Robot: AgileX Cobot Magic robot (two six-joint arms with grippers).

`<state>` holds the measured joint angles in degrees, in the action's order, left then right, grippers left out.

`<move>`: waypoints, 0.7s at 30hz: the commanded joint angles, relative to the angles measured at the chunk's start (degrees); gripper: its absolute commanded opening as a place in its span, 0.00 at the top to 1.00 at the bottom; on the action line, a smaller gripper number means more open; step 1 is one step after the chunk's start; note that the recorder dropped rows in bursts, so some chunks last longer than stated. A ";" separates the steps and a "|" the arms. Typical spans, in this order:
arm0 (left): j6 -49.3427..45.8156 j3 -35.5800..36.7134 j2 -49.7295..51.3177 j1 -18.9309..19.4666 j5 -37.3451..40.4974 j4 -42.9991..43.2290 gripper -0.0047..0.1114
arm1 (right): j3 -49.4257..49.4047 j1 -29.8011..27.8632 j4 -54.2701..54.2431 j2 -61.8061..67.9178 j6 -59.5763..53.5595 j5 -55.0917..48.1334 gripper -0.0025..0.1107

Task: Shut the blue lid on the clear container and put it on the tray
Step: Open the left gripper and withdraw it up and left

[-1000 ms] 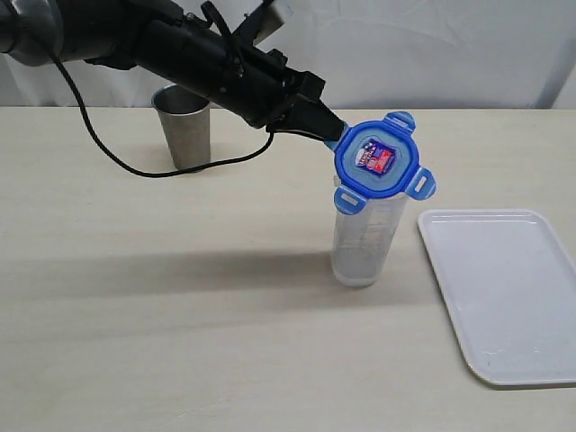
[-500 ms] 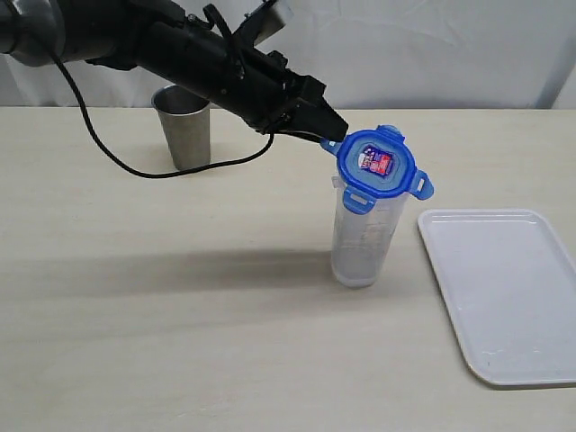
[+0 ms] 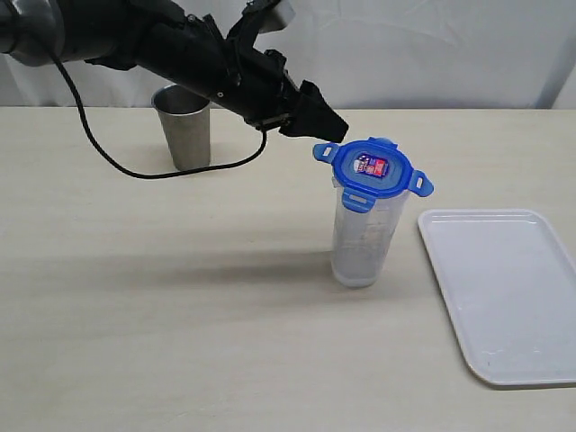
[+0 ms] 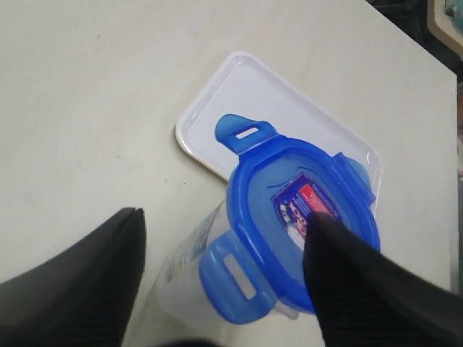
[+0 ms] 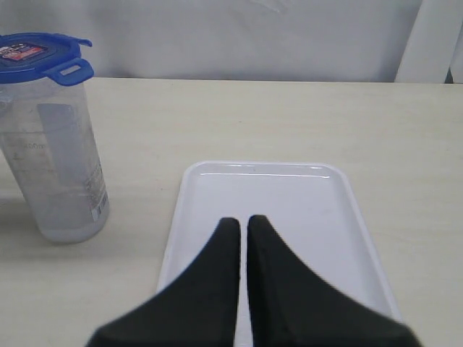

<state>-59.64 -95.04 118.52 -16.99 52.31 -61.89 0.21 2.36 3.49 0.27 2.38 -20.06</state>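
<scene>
Table (image 3: 180, 342): pale top, white backdrop.
Tray (image 3: 504, 297): near right.
Clear container (image 3: 362, 243): upright just beside the tray, blue lid (image 3: 372, 171) on its rim.
Left gripper (image 3: 328, 124): fingers spread, off the lid.
Right gripper (image 5: 242, 224): wrist view only, pinched together, empty, over the tray.
Steel cup (image 3: 184, 126): far left.

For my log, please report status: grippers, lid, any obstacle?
Left gripper open, above blue lid. Right gripper shut, empty, facing tray. Lid sits on clear container, tabs out, beside tray. No obstacle seen.
</scene>
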 commanded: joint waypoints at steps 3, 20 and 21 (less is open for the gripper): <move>-4.64 -0.45 -0.33 -0.29 -0.46 -0.06 0.45 | -0.21 -0.19 -0.08 -0.27 0.03 0.31 0.94; -6.47 -0.45 -7.91 5.21 6.42 3.72 0.94 | -0.21 -0.19 -0.08 -0.27 0.03 0.31 0.94; -6.60 -0.45 -8.06 5.21 7.05 4.42 0.96 | -0.21 -0.19 -0.08 -0.27 0.03 0.31 0.94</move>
<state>-65.75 -95.04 111.25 -11.90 57.45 -59.22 0.21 2.36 3.49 0.27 2.38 -20.06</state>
